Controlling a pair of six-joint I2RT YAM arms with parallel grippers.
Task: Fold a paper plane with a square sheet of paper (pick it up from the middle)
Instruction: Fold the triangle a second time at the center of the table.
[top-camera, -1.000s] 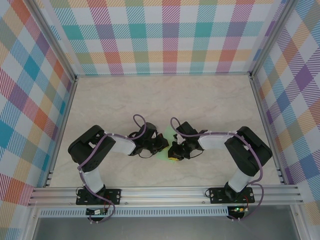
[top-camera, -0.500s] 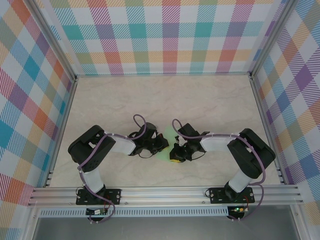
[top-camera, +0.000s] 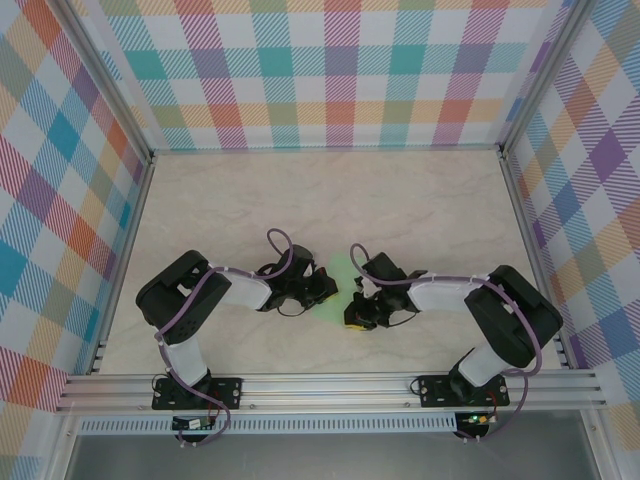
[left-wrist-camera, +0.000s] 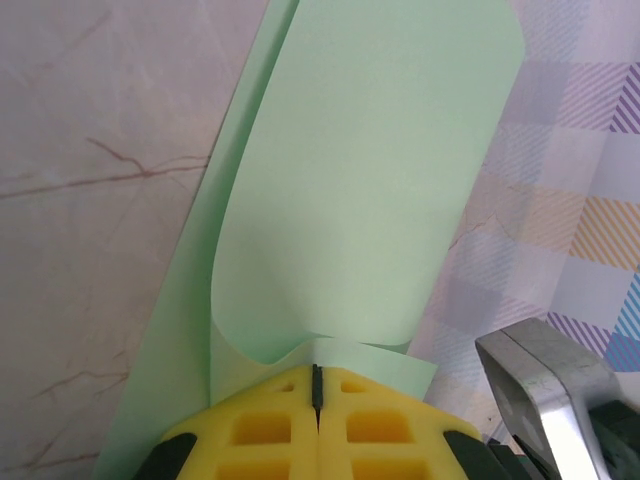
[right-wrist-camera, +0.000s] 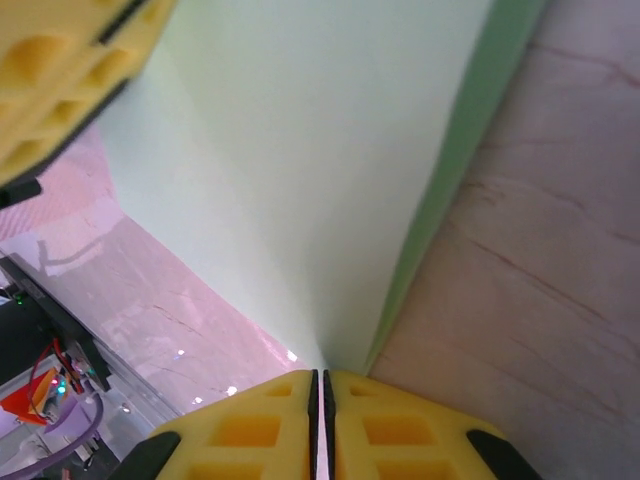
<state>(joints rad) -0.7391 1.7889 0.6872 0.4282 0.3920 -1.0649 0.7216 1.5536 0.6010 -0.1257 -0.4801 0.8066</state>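
The pale marbled table (top-camera: 430, 200) is boxed in by checked walls (top-camera: 340, 70) on its left, right and far edges. From the near edge the left arm (top-camera: 190, 295) and the right arm (top-camera: 500, 305) bend inward, so that their ends almost meet about midway between the left and right edges, somewhat nearer the near edge than the far one. The left gripper (top-camera: 325, 290) and the right gripper (top-camera: 355, 318) lie just beside each other there, with the sheet of paper (top-camera: 343, 272) between them, a light green strip partly hidden by both. In the left wrist view the left gripper (left-wrist-camera: 317, 372) has its yellow jaws pressed together on the near edge of the sheet of paper (left-wrist-camera: 370, 180), which curls upward in one layer over another flatter layer on the table. In the right wrist view the right gripper (right-wrist-camera: 321, 378) has its jaws slightly apart, apparently close to the sheet of paper (right-wrist-camera: 300, 170) along a fold, though any contact itself is hard to see. A yellow pad (right-wrist-camera: 60, 70) of the left gripper shows at that view's upper left corner, touching the sheet.
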